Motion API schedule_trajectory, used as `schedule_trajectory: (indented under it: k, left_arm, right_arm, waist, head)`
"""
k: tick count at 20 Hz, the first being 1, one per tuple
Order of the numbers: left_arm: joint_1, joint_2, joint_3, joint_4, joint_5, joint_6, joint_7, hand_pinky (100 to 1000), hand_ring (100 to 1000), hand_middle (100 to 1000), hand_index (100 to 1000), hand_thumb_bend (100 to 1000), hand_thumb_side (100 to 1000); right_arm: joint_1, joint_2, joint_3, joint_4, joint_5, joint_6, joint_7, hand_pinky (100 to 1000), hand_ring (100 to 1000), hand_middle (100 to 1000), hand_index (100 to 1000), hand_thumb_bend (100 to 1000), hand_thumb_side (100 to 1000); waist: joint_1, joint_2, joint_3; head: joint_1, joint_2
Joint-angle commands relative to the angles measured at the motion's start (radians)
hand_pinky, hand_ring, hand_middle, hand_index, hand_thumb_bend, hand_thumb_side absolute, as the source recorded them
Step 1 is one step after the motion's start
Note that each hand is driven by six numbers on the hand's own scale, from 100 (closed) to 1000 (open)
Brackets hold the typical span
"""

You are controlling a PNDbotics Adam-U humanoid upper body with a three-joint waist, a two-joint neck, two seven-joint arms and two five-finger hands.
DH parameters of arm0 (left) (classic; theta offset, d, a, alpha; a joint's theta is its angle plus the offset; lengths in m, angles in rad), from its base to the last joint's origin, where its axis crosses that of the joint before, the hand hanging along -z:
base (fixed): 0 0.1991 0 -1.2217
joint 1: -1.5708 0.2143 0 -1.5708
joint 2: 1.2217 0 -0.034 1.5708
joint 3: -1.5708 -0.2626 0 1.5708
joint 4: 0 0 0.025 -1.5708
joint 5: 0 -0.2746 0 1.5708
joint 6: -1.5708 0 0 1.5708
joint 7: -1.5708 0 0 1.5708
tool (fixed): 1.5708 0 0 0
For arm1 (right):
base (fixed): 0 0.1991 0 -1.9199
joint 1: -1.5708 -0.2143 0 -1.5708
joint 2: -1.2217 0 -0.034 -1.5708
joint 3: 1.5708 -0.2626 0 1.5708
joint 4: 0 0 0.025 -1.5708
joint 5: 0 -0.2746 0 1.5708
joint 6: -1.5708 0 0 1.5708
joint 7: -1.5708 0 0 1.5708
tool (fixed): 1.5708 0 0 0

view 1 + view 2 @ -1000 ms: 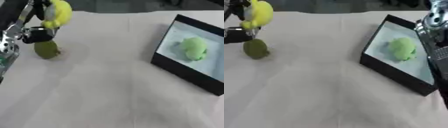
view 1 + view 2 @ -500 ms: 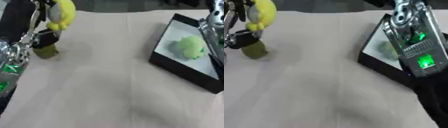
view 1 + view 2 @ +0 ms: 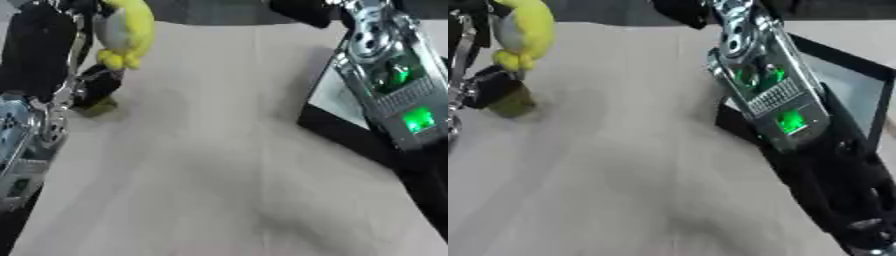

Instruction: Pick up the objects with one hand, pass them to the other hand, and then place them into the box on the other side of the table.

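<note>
A yellow plush toy (image 3: 128, 31) hangs above the table at the upper left, with my left hand (image 3: 39, 46) shut on its top. Below it, an olive-green object (image 3: 100, 106) lies on the cloth, partly behind a dark part of my left arm. My right arm (image 3: 767, 85), silver with green lights, reaches across from the right. My right hand (image 3: 681, 10) is a dark shape at the top edge, apart from the yellow toy and to its right. The black box (image 3: 859, 82) with a pale inside lies at the right, largely hidden by that arm.
The pale tablecloth (image 3: 227, 190) stretches open across the middle and front. My left arm's silver joints (image 3: 26, 145) run along the left edge. The black wall of the box (image 3: 337, 129) shows under my right forearm.
My right arm has swung in from the right over the box toward the top middle, hiding the green object in the box. The yellow toy has shifted slightly right in my left hand.
</note>
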Motion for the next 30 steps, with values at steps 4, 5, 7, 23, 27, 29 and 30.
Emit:
schedule_trajectory:
  k: [4, 5, 7, 23, 27, 29, 30]
  left_arm:
    - [-0.009, -0.005, 0.0, 0.011, -0.118, -0.02, 0.029, 580, 462, 247, 435, 160, 100]
    - [-0.008, -0.006, 0.0, 0.016, -0.13, -0.02, 0.034, 579, 462, 247, 435, 167, 100]
    - [-0.004, -0.007, 0.002, 0.026, -0.152, -0.019, 0.046, 578, 463, 246, 434, 179, 100]
    - [0.007, -0.018, -0.003, 0.074, -0.217, -0.015, 0.123, 561, 458, 229, 432, 193, 100]
    - [0.01, -0.023, -0.008, 0.078, -0.242, -0.026, 0.148, 561, 459, 226, 432, 204, 100]
    - [0.012, -0.028, -0.011, 0.084, -0.25, -0.029, 0.159, 560, 459, 223, 432, 207, 100]
    - [0.013, -0.032, -0.012, 0.088, -0.253, -0.029, 0.165, 559, 458, 221, 431, 198, 100]
  right_arm:
    - [-0.016, 0.003, 0.005, -0.022, -0.055, 0.016, 0.015, 776, 851, 815, 727, 251, 327]
    - [-0.014, 0.002, 0.004, -0.03, -0.071, 0.021, 0.014, 777, 854, 817, 729, 251, 331]
    - [-0.008, -0.002, 0.001, -0.046, -0.109, 0.032, 0.008, 777, 859, 821, 732, 249, 339]
    - [0.04, -0.018, 0.033, -0.096, -0.405, 0.046, -0.033, 778, 886, 850, 748, 270, 380]
    - [0.053, -0.008, 0.047, -0.098, -0.453, 0.046, -0.039, 779, 893, 856, 753, 279, 380]
    - [0.058, -0.002, 0.051, -0.102, -0.476, 0.045, -0.041, 779, 894, 857, 755, 283, 379]
    - [0.06, 0.0, 0.052, -0.105, -0.486, 0.044, -0.044, 779, 895, 859, 756, 285, 376]
  waist:
    - [-0.013, -0.046, 0.001]
    - [-0.013, -0.046, 0.0]
    - [-0.014, -0.046, -0.001]
    - [-0.019, -0.042, -0.009]
    - [-0.02, -0.041, -0.009]
    - [-0.021, -0.041, -0.01]
    - [-0.021, -0.04, -0.01]
  head:
    - [0.002, -0.018]
    - [0.002, -0.019]
    - [0.002, -0.02]
    - [0.007, -0.018]
    - [0.008, -0.015]
    - [0.008, -0.015]
    - [0.008, -0.016]
